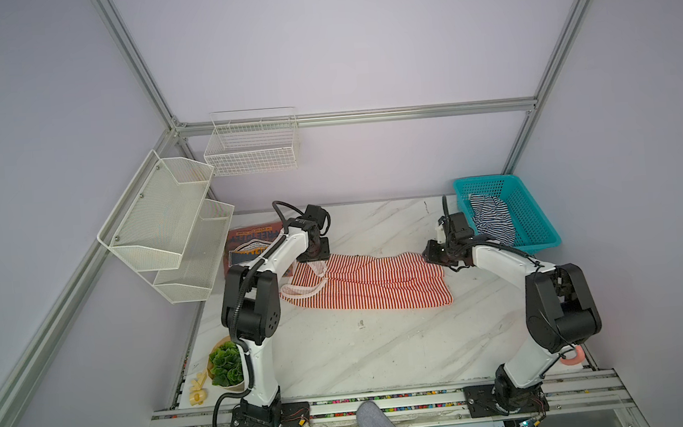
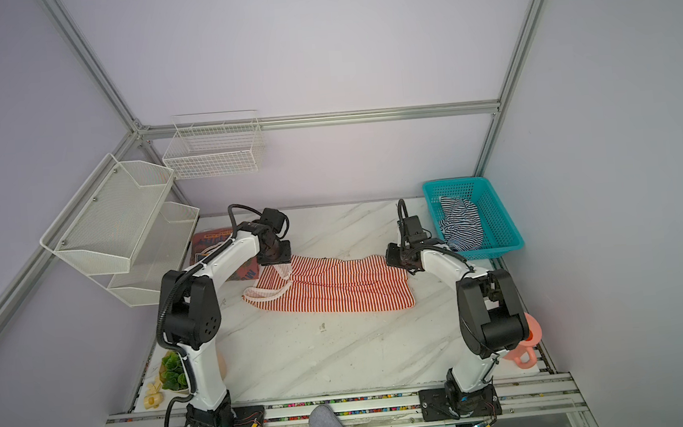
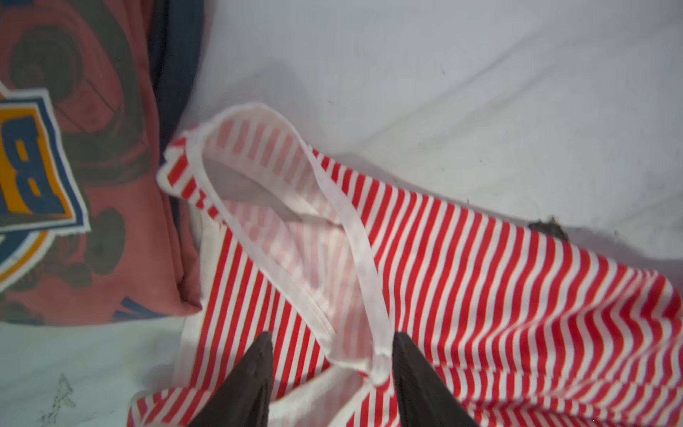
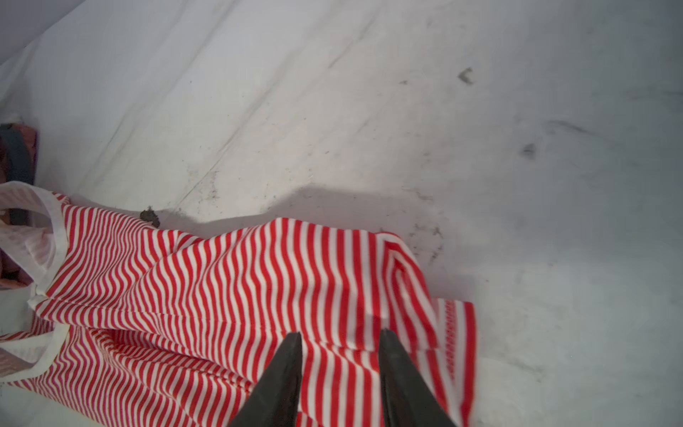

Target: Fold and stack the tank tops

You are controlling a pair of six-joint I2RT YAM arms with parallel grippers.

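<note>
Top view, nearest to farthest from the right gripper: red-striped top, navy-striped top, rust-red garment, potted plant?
1. red-striped top, directly under the right gripper.
2. navy-striped top, in the teal basket alongside.
3. rust-red garment, across the table, back left.
4. potted plant, front left corner.

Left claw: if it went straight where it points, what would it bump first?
Probably the red-striped tank top: the open left claw points down at its pale strap, with the table just underneath. Depth is hard to judge.
</note>
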